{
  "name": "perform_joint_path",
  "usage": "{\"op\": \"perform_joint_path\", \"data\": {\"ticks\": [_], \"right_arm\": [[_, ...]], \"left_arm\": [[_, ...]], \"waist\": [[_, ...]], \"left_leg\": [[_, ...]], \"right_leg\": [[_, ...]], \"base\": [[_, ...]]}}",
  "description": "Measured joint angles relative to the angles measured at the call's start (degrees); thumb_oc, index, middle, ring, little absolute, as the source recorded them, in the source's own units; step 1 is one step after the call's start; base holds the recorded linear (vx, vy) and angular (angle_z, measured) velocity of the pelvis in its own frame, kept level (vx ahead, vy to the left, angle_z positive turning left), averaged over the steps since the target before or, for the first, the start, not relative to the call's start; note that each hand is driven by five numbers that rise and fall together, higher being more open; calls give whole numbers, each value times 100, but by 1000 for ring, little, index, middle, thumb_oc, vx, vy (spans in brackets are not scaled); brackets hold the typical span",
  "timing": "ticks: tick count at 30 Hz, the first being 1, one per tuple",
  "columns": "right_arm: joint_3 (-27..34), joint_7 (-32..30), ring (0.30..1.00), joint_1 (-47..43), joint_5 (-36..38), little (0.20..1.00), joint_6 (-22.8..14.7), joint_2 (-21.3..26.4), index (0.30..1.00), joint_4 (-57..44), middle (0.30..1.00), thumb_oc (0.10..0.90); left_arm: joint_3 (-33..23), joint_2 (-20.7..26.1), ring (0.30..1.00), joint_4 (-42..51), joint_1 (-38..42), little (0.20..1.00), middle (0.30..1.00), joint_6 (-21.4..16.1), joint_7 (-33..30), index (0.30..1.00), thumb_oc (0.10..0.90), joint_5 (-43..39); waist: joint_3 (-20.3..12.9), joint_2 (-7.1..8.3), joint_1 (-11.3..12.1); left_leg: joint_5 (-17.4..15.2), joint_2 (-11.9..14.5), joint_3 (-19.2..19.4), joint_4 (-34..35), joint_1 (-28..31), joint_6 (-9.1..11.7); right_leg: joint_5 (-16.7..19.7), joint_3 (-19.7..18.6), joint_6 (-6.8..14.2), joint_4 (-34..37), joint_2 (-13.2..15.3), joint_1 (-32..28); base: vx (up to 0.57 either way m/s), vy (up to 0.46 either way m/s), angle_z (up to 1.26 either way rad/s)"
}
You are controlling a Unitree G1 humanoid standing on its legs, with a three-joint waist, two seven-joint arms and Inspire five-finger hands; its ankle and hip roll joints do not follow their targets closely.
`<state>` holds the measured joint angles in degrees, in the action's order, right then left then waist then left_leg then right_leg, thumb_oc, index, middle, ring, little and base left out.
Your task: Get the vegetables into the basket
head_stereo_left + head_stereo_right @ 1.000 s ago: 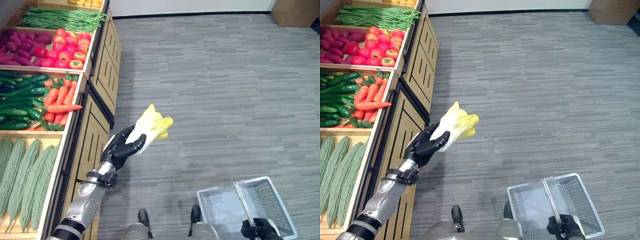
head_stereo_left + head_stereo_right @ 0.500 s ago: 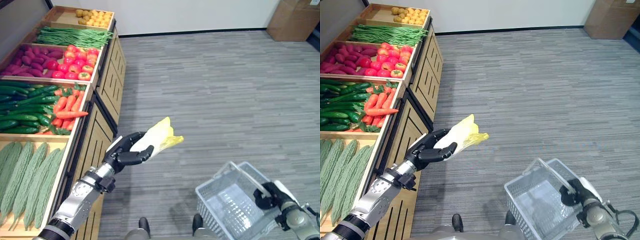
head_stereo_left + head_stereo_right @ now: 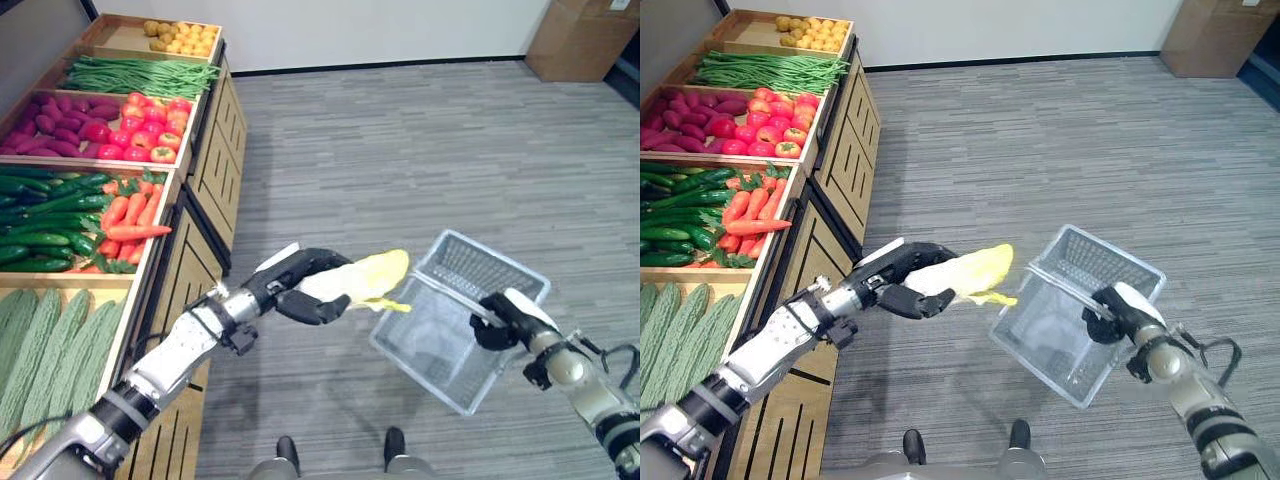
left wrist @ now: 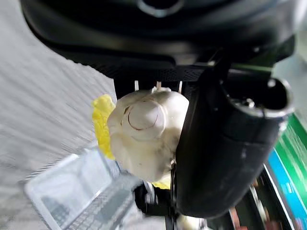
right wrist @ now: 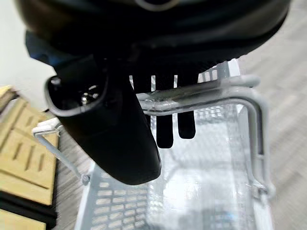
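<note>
My left hand (image 3: 295, 290) is shut on a pale yellow cabbage (image 3: 365, 278), holding it out sideways with its leafy tip at the near rim of the basket. In the left wrist view the cabbage (image 4: 144, 132) shows its cut white base between the thumb and the fingers. The grey plastic basket (image 3: 440, 325) hangs in the air, tilted with its mouth towards the cabbage. My right hand (image 3: 497, 320) is shut on the basket's handle (image 5: 201, 93). The basket (image 3: 1065, 310) looks empty inside.
A wooden produce stand (image 3: 205, 150) runs along the left, with crates of carrots (image 3: 125, 215), cucumbers (image 3: 40, 215), red tomatoes (image 3: 135, 115), green beans (image 3: 140, 75) and bitter gourds (image 3: 45, 345). A cardboard box (image 3: 580, 35) stands at the far right on the grey floor.
My left hand has swung the cabbage rightwards and laid it flat towards the basket. My right hand has lifted the basket up and to the left, tilting it to meet the cabbage.
</note>
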<state>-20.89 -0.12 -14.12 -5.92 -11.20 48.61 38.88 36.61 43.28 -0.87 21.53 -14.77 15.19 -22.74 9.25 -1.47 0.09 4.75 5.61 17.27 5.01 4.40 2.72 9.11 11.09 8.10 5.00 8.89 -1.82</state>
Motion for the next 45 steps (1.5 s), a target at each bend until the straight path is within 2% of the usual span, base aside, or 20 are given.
{"op": "perform_joint_path", "data": {"ticks": [7, 8, 11, 13, 17, 22, 29, 36, 45], "right_arm": [[-634, 0, 300, -799, -57, 300, -12, 67, 300, 183, 300, 400], [-903, 1, 300, -1020, -81, 300, -14, 62, 300, 254, 300, 400], [-1097, 0, 300, -1181, -83, 300, -38, -6, 300, 276, 300, 400], [-1230, 1, 300, -1311, -84, 300, -35, -70, 300, 285, 300, 400], [-1234, -3, 300, -1349, -68, 300, -32, -290, 300, 99, 300, 400], [-1246, -4, 300, -1348, 201, 300, -30, -505, 300, -86, 300, 400], [-1251, 13, 300, -1343, 733, 300, 1, -822, 300, -749, 300, 400], [-1257, 42, 300, -1348, 1280, 300, -7, -830, 300, -1618, 300, 400], [-1332, 372, 300, -1345, 1386, 300, -6, -763, 300, -2103, 300, 400]], "left_arm": [[326, -33, 300, 92, 467, 300, 300, -267, -231, 300, 400, 875], [546, -51, 300, 115, 743, 300, 300, -314, -336, 300, 400, 1113], [712, -29, 300, 312, 916, 300, 300, -442, -421, 300, 400, 1439], [1089, 122, 300, 500, 1335, 300, 300, -602, -498, 300, 400, 1785], [1360, 79, 300, 595, 1669, 300, 300, -926, -537, 300, 400, 2213], [1415, 8, 300, 520, 1672, 300, 300, -977, -575, 300, 400, 2596], [1593, -291, 300, -572, 1654, 300, 300, -1027, -725, 300, 400, 3468], [1600, -427, 300, -1482, 1604, 300, 300, -956, -1161, 300, 400, 4558], [1595, -645, 300, -2585, 1558, 300, 300, -864, -1934, 300, 400, 5755]], "waist": [[-1, -3, 10], [-1, -3, 38], [0, -3, 49], [0, -5, 52], [1, -11, 27], [4, -16, -6], [4, -17, -49], [4, -17, -84], [3, -14, -97]], "left_leg": [[0, 0, 1, 0, -1, 0], [-1, -4, 0, 0, -3, 0], [-1, -5, 1, 0, -13, 0], [0, -12, 1, 0, -50, 0], [-1, -13, 16, 0, -66, 0], [0, -7, 17, 0, -75, 0], [-1, -9, 16, 0, -70, 0], [0, -4, 21, 0, -61, 0], [1, 11, 37, 0, -41, 0]], "right_leg": [[-1, -3, 0, 0, 0, 9], [-1, -2, 0, 0, 3, 10], [-1, -5, 0, 0, 4, 24], [1, -6, 0, -1, 8, 62], [1, -23, 0, -2, 8, 91], [1, -23, -1, -2, 3, 101], [3, -25, -4, -1, 4, 97], [3, -25, -4, -2, -2, 89], [8, -43, -11, -2, -18, 79]], "base": [[0, 0, 0], [0, 0, 0], [0, 0, 0], [0, 0, 0], [5, 6, -2], [0, 0, 0], [4, 2, 0], [0, 0, 0], [0, 0, 0]]}}
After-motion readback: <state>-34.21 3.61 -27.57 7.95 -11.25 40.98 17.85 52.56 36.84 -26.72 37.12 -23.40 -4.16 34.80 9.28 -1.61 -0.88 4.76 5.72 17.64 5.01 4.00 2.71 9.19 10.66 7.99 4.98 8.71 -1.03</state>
